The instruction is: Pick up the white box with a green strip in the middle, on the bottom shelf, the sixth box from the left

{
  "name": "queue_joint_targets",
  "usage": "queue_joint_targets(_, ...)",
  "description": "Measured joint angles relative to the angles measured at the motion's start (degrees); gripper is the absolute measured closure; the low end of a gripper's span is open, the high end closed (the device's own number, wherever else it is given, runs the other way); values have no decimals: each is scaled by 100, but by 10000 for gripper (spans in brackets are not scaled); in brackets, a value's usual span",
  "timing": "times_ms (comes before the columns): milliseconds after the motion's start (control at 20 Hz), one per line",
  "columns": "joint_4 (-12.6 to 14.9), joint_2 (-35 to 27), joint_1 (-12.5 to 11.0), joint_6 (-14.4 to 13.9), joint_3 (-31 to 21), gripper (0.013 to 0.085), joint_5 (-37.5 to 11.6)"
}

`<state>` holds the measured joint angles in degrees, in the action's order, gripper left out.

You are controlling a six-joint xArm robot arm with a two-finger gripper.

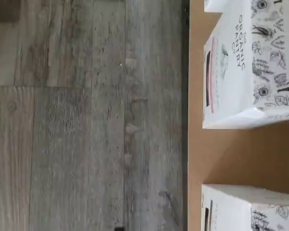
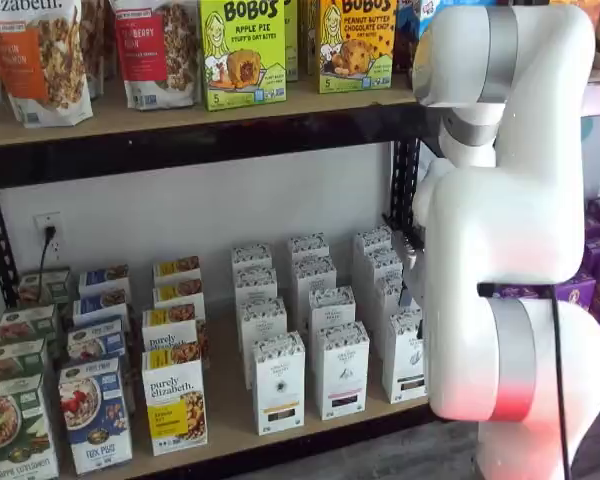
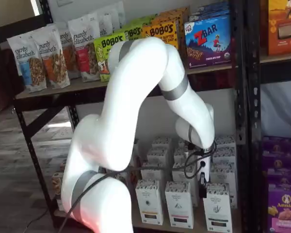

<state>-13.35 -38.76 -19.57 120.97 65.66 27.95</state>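
Note:
The white box (image 2: 403, 355) with the dark greenish strip stands at the right end of the front row on the bottom shelf (image 2: 230, 420). It shows in both shelf views (image 3: 217, 208). In a shelf view my gripper (image 3: 202, 188) hangs just above and left of the box's top, its black fingers side-on, so I cannot tell whether they are open. In the wrist view a pinkish-strip carton (image 1: 231, 62) and part of a dark-strip carton (image 1: 236, 209) stand on the board (image 1: 231, 154) with a gap between them. No fingers show there.
White cartons with yellow (image 2: 278, 380) and pinkish (image 2: 340, 368) strips stand to the left, with more rows behind. Cereal boxes (image 2: 175, 400) fill the shelf's left. My white arm (image 2: 500, 220) covers the right side. A black upright (image 3: 240, 121) and purple boxes (image 3: 283, 204) are to the right.

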Motion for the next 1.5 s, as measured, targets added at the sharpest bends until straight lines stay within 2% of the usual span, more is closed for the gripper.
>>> queue_joint_targets(200, 151, -15, 89, -226, 99, 130, 25)
queue_joint_targets(550, 262, -164, 110, -358, 354, 130, 128)
queue_joint_targets(1150, 704, -1098, -26, -602, 1305, 130, 41)
queue_joint_targets(1500, 470, -1523, -35, -398, 1838, 130, 82)
